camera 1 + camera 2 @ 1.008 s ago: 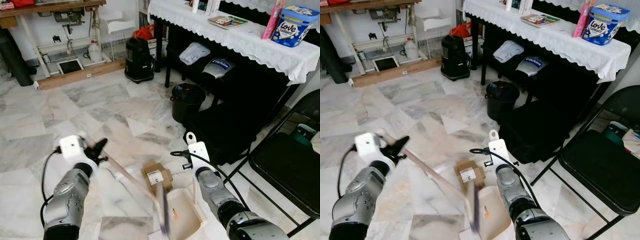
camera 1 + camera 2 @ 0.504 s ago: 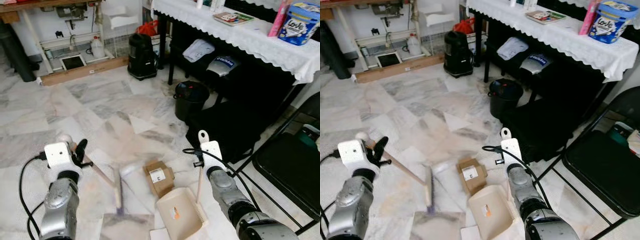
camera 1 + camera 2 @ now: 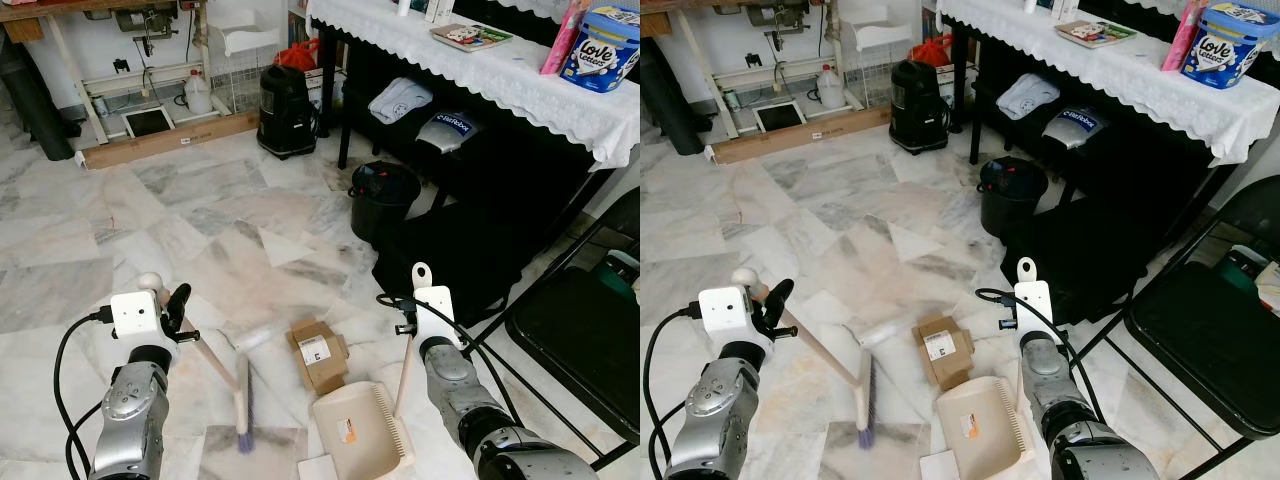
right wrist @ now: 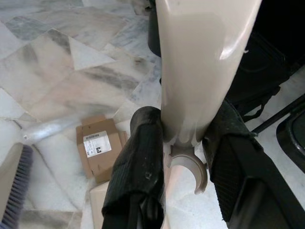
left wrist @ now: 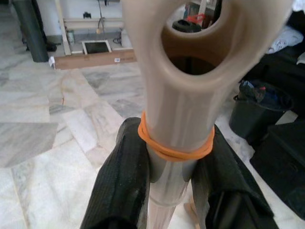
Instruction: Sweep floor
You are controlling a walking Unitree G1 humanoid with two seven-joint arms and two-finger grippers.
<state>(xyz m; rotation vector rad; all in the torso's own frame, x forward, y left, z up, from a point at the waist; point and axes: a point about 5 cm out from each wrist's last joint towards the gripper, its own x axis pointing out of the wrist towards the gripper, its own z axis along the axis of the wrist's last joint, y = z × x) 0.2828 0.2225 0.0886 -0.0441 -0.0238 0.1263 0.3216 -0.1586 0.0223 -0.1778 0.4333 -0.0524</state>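
- Jaws on both sides are pinching: left gripper (image 5: 167,191) clamps the broom handle (image 5: 181,124) just below its orange rubber band (image 5: 174,149); right gripper (image 4: 183,167) clamps the dustpan handle (image 4: 200,62).
- Left eye view: I see the broom head (image 3: 243,405) on the marble floor (image 3: 150,220), left of the cardboard box (image 3: 318,352). The dustpan (image 3: 357,435) sits just right of and below the box, mouth toward the broom. A crumpled clear plastic piece (image 3: 257,336) lies beside the box.
- Right eye view: same layout; black bin (image 3: 1006,193) and the cloth-covered counter (image 3: 1120,70) stand well beyond, folding chair (image 3: 1210,330) on the right.
- Left wrist view: fingers (image 5: 121,181) are tight on the handle, hang-hole end towards the camera.
- Right wrist view: box, plastic and bristles (image 4: 14,191) lie below the handle.
- Step, my read: mid-stroke, gathering debris toward the pan.
- Next: drag the bristles rightward across the box and plastic into the pan mouth, holding the pan lip flat on the floor so nothing slips under.
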